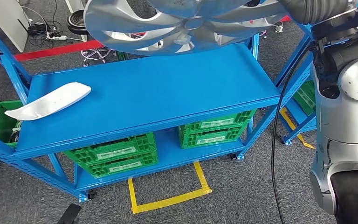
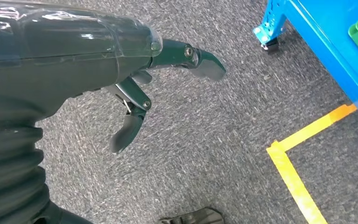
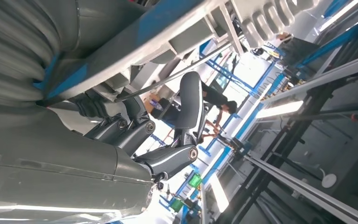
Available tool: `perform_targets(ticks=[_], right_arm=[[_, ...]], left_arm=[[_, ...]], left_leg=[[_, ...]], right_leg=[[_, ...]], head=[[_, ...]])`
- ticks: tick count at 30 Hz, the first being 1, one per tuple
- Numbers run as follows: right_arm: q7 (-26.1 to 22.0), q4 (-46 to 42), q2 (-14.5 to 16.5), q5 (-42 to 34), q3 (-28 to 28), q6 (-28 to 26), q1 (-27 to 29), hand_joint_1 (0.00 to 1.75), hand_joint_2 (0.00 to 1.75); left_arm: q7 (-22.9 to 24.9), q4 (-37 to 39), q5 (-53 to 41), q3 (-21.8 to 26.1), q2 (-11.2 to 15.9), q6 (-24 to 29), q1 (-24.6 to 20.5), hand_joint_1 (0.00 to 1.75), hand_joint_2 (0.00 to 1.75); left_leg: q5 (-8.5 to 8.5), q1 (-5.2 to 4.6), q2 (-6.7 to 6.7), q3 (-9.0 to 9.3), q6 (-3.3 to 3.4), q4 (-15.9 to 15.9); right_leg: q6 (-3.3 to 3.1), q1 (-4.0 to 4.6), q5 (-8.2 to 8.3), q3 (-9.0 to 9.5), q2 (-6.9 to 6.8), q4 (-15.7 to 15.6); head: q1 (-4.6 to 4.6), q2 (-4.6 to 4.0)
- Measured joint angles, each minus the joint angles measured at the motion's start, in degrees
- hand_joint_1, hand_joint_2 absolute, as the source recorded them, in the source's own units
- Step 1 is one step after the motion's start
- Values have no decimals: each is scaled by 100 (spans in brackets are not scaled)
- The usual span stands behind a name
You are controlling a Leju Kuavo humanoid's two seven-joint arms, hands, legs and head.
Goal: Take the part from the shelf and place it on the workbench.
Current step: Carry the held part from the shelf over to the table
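We had the blue shelf across most of the head view, top deck bare except for a white curved panel lying flat near its left end. Silver wheel-cover part sat high at the top of the head view, lifted well above the shelf deck, tilted, spokes toward the camera. Right arm rose along the right edge of that view to the part's rim. In the right wrist view the right robot hand had its dark fingers curled up against the underside of the part; it was gripping it, though the contact itself was partly hidden. Green crates were stacked on the lower shelf level at left, a second green stack at right. Yellow tape outline ran on the grey carpet in front of the shelf. Left robot hand hung over the carpet in the left wrist view, fingers spread apart, holding nothing, near a shelf caster and a yellow tape corner. Black cable hung beside the right arm.
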Motion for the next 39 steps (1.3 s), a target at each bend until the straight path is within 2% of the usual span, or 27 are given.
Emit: perform_targets(ticks=[16, 20, 22, 24, 26, 27, 28, 29, 30, 31, 32, 33, 34, 37, 39], right_arm=[[-179, 28, 57, -193, -5, 41, -30, 175, 175], [-181, 64, 77, -232, -4, 25, -73, 175, 175], [-218, 89, 78, -268, -9, 7, -84, 175, 175], [-252, 118, 79, -305, -22, -20, -111, 175, 175], [-261, 158, 88, -334, -38, -40, -144, 175, 175], [-266, 182, 93, -346, -44, -48, -142, 175, 175], [-273, 206, 97, -358, -50, -54, -130, 175, 175], [-281, 227, 99, -366, -54, -59, -114, 175, 175], [-289, 243, 98, -372, -60, -63, -102, 175, 175], [-291, 254, 98, -378, -71, -67, -96, 175, 175], [-290, 263, 98, -390, -83, -71, -91, 175, 175], [-289, 269, 98, -402, -96, -79, -83, 175, 175], [-289, 272, 98, -413, -107, -87, -68, 175, 175], [-272, 287, 99, -419, -109, -99, -34, 175, 175], [-247, 290, 101, -417, -109, -107, -30, 175, 175]], left_arm=[[98, -237, 106, -12, 99, -48, -89, 0, 175], [181, -254, 111, -25, 101, -52, -149, 0, 175], [177, -257, 123, -32, 99, -58, -201, 0, 175], [188, -262, 132, -37, 94, -63, -285, 0, 175], [224, -267, 137, -41, 81, -73, -366, 0, 175], [234, -267, 140, -43, 73, -79, -388, 0, 175], [232, -266, 143, -45, 66, -82, -399, 0, 175], [216, -264, 146, -47, 61, -82, -401, 0, 175], [193, -263, 150, -49, 55, -83, -401, 0, 175], [169, -261, 154, -51, 50, -83, -399, 0, 175], [145, -259, 158, -53, 38, -83, -398, 0, 175], [127, -256, 163, -55, 27, -82, -393, 0, 175], [115, -251, 166, -56, 17, -81, -385, 0, 175], [110, -234, 169, -67, -5, -82, -367, 0, 175], [119, -227, 170, -78, -3, -79, -369, 0, 175]], left_leg=[[-10, -29, 24, -1, 16, 6], [-14, -47, 22, -6, 41, 7], [4, -23, 25, 12, 75, -23], [31, 6, 30, 35, 114, -54], [40, 5, 33, 38, 128, -54], [39, 3, 32, 39, 128, -53], [37, -1, 32, 41, 127, -51], [34, -5, 30, 44, 124, -50], [30, -11, 27, 49, 119, -49], [25, -17, 23, 51, 111, -50], [22, -26, 20, 39, 97, -50], [26, -24, 18, 24, 73, -50], [39, -14, 18, 6, 43, -54], [49, 8, 18, -28, -56, -60], [-193, 10, 17, -122, -118, 167]], right_leg=[[10, -19, 7, -1, 4, -14], [45, -36, 19, 1, 2, -32], [79, -37, -20, -15, 8, -2], [105, -36, -239, -161, 15, 333], [111, -37, -586, -507, 16, 1066], [109, -37, -688, -681, 17, 1402], [99, -36, -683, -796, 17, 1589], [80, -35, -558, -822, 18, 1571], [48, -31, -334, -752, 19, 1337], [1, -21, -86, -627, 25, 972], [-51, -3, 96, -483, 34, 624], [-94, 20, 209, -367, 40, 333], [-123, 42, 245, -299, 45, 165], [-159, 58, 268, -256, 29, 6], [-204, 23, 322, -248, 1, -85]], head=[[-8, 0], [-21, 0], [-25, 0], [7, 0], [47, 0], [57, 0], [61, 0], [69, 0], [75, 0], [83, 0], [73, 0], [62, 0], [51, 0], [46, 0], [5, 0]])
